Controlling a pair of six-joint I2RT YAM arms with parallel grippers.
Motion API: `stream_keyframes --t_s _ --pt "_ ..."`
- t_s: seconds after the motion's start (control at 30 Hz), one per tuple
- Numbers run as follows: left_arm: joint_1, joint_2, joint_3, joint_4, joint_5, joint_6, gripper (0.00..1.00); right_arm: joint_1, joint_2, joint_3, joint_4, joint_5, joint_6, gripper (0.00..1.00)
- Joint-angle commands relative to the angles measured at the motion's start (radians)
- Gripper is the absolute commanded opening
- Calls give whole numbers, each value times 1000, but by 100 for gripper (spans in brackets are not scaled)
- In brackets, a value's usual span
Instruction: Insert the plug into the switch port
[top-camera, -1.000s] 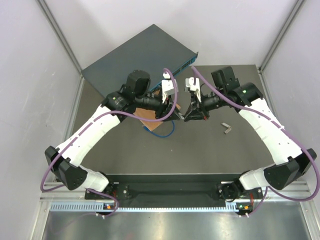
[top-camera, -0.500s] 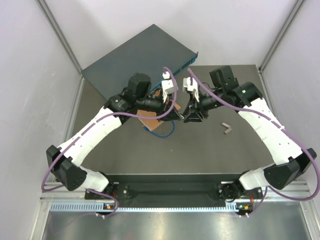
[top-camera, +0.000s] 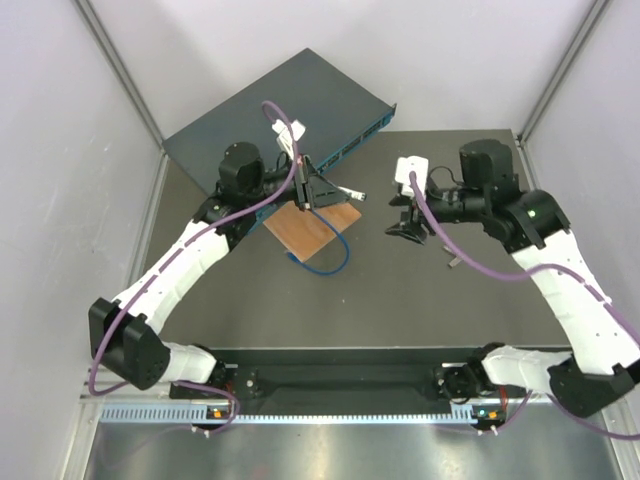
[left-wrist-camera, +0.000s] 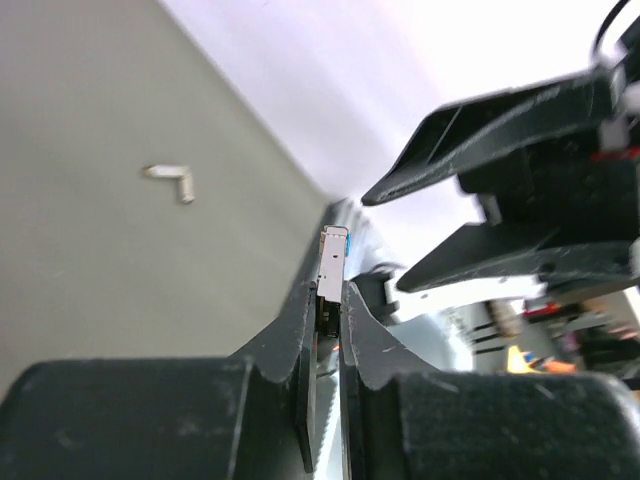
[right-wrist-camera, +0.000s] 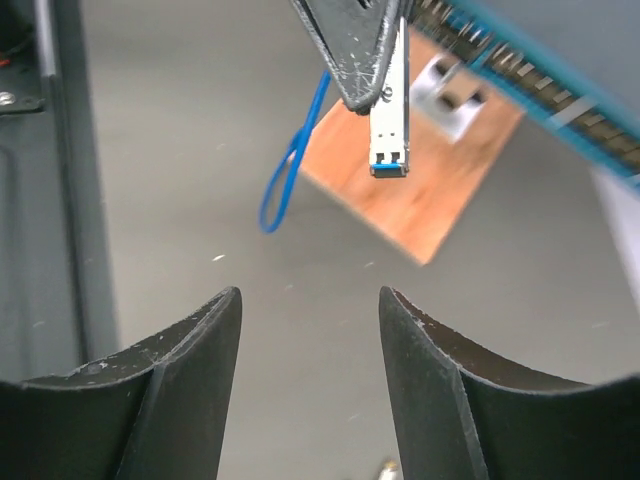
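The plug (right-wrist-camera: 388, 130) is now sitting pinched in the left gripper (left-wrist-camera: 330, 285) jaws alone, tip sticking out. The right gripper (right-wrist-camera: 310, 300) is backing off, jaws spread and empty. Handover looks done, and the switch (top-camera: 290, 110) ports are waiting just past the left jaws.

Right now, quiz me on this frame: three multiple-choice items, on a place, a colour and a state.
1. Relative to the switch, the wooden board lies: A on top; B on the table by its port face; C behind it.
2. The cable loop is: A red; B yellow; C blue.
3. The left tool pinches the plug; the right tool is: A open, empty; B shut on the cable; C shut on the board.
B, top view shows it before the ports; C, plainly blue; A, right wrist view shows it spread, nothing inside.
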Motion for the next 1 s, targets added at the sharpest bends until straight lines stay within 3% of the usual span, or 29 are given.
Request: stream_keyframes --t_s 0.0,0.13,0.23,0.97 --pt "-4 -41 0 206 8 -193 0 13 -74 -61 161 6 -45 56" --pt "-2 -36 -1 220 8 -256 0 54 -134 -144 342 79 -67 57" --pt "-7 -36 -12 218 2 -285 0 86 -122 -155 383 155 -86 57" --pt "-41 -18 -23 183 -24 -253 0 185 -44 -145 440 314 -131 44"
